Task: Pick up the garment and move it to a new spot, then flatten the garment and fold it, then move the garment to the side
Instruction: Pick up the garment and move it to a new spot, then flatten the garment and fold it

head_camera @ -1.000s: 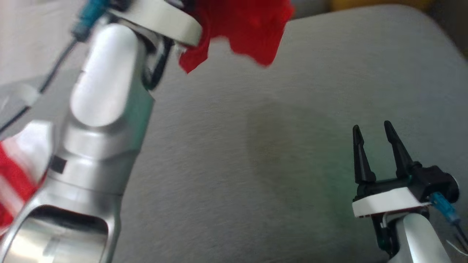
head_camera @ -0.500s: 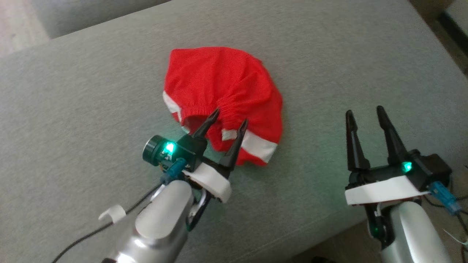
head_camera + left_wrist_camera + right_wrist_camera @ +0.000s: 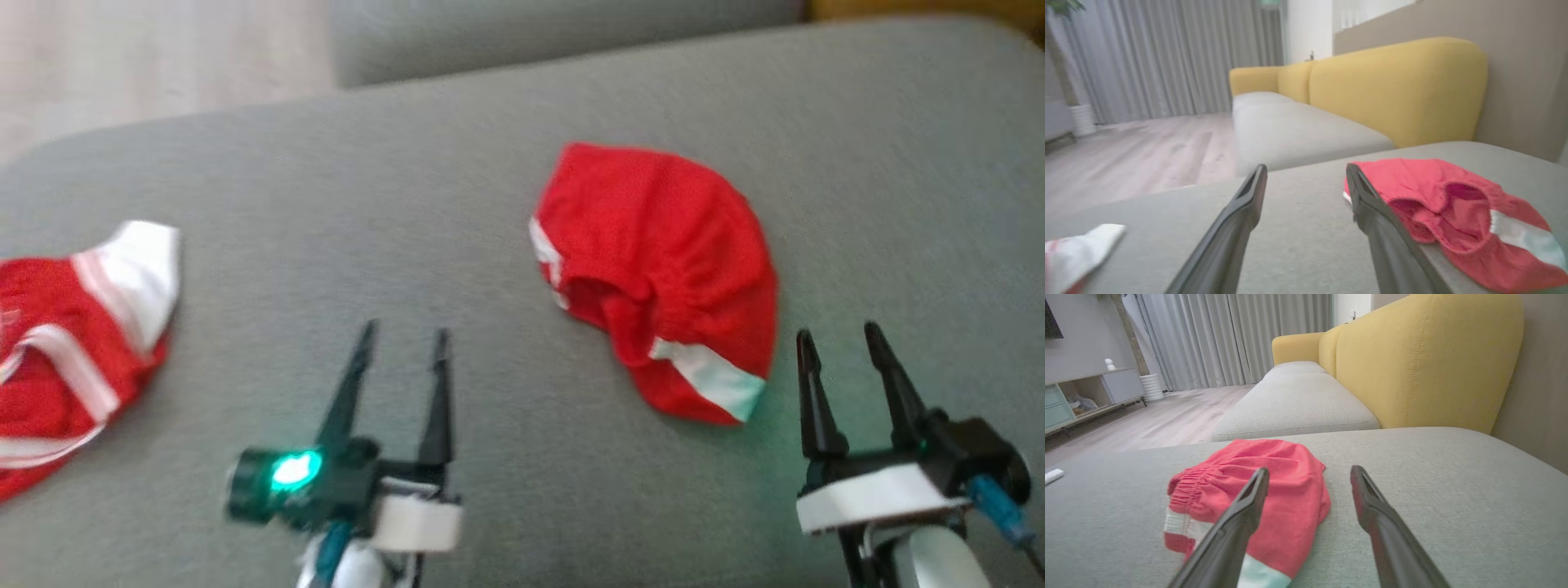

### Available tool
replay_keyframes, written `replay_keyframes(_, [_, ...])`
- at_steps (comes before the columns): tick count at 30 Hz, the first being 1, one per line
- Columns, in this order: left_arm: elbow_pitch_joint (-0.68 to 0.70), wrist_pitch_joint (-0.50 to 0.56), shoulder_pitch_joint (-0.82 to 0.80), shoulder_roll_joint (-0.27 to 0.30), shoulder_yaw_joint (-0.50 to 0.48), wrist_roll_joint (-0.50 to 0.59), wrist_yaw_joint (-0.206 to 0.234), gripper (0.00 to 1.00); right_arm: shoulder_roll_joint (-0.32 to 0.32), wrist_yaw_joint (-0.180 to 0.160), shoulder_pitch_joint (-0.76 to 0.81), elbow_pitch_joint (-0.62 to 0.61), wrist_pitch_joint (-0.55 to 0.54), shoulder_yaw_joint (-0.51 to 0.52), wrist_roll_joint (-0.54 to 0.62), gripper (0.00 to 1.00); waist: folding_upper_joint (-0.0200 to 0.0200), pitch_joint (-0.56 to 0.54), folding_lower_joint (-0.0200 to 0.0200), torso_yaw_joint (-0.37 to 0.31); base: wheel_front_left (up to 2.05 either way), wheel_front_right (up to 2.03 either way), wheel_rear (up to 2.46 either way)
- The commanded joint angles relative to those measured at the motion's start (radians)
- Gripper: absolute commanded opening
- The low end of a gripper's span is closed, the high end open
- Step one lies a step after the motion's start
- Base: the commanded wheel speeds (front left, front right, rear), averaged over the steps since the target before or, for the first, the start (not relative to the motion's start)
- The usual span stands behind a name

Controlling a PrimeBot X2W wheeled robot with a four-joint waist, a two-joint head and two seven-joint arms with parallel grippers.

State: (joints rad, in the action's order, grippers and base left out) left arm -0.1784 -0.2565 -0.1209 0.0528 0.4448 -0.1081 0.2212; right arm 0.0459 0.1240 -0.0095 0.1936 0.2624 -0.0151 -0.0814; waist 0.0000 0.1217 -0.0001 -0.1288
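Note:
The garment [image 3: 661, 278] is a pair of red shorts with white stripes and an elastic waistband, lying crumpled on the grey sofa cushion [image 3: 490, 204]. My left gripper [image 3: 405, 329] stands open and empty to the lower left of it, apart from the cloth. In the left wrist view the garment [image 3: 1453, 216] lies just right of my left gripper [image 3: 1305, 167]. My right gripper [image 3: 838, 331] is open and empty close to the garment's lower right corner. In the right wrist view the garment [image 3: 1290, 473] sits in front of and left of my right gripper [image 3: 1309, 469].
A second red and white garment [image 3: 73, 343] lies at the cushion's left edge; its white corner [image 3: 1077, 253] appears in the left wrist view. A yellow sofa back [image 3: 1425, 363] rises behind the cushion. Wooden floor [image 3: 1135, 151] lies beyond the far edge.
A second ago my left gripper held the garment up in the air. It has let go and opened, the garment now lies on the cushion, and the gripper has drawn back to its left. The camera shifted.

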Motion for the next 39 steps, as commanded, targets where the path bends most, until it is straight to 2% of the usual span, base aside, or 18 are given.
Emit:
replay_keyframes(1, [0.093, -0.005, 0.036, 0.003, -0.08, 0.024, 0.033, 1.0, 0.004, 0.007, 0.006, -0.03, -0.001, -0.02, -0.002, 1.0, 0.0, -0.097, 0.0001, 0.102, 0.0, 0.0, 0.0])
replay_keyframes(5, [0.153, -0.005, 0.109, 0.003, -0.136, 0.041, 0.054, 1.0, 0.004, 0.007, 0.031, -0.03, -0.001, -0.02, -0.004, 1.0, 0.0, -0.116, 0.0001, 0.12, 0.0, 0.0, 0.0])
replay_keyframes(14, [0.181, -0.005, 0.22, 0.001, -0.202, 0.06, 0.027, 1.0, 0.004, 0.007, 0.081, -0.039, -0.001, -0.039, 0.003, 1.0, 0.0, -0.153, 0.0001, 0.129, 0.0, 0.0, 0.0])
replay_keyframes(30, [0.153, -0.005, 0.233, -0.002, -0.228, 0.067, 0.008, 1.0, 0.004, 0.007, 0.091, -0.039, -0.001, -0.061, -0.005, 1.0, 0.0, -0.164, 0.0001, 0.109, 0.0, 0.0, 0.0])
replay_keyframes(35, [0.153, -0.005, 0.246, -0.002, -0.24, 0.016, -0.011, 1.0, 0.004, 0.007, 0.093, -0.04, -0.001, -0.065, 0.001, 1.0, 0.0, -0.165, 0.0001, 0.101, 0.0, 0.0, 0.0])
replay_keyframes(39, [0.141, -0.005, 0.242, -0.002, -0.232, 0.02, -0.02, 1.0, 0.004, 0.007, 0.095, -0.041, -0.001, -0.065, 0.008, 1.0, 0.0, -0.157, 0.0001, 0.088, 0.0, 0.0, 0.0])
